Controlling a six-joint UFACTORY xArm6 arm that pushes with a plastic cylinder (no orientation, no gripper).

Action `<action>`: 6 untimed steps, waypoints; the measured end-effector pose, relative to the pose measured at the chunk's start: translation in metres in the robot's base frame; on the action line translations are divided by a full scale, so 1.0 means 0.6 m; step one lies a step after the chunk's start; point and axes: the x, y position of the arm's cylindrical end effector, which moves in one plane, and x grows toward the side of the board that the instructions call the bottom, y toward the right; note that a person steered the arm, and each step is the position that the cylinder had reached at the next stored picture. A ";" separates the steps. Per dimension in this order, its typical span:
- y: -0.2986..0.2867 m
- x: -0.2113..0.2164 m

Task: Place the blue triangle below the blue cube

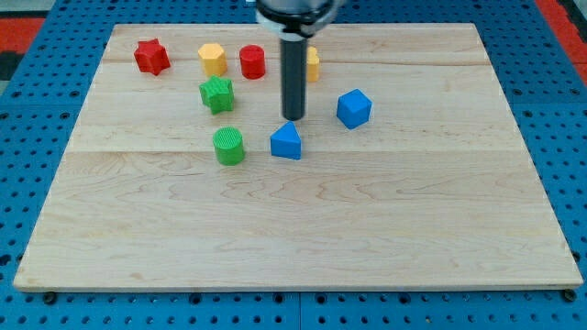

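Blue triangle (pixel 286 142) sits center frame, bit above middle; my tip (pixel 293 118) just above it, near touching; blue cube (pixel 353 108) upper right of triangle; no jaws on rod, nothing gripped.

**Rod upright, tip down on the board**

My arm comes in from the view's top, only its dark round end showing. The straight dark rod hangs vertical beneath it, and my tip (pixel 293 118) rests low, near the view's centre, slightly above it.
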 end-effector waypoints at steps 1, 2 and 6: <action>-0.083 0.000; -0.108 0.030; 0.094 0.095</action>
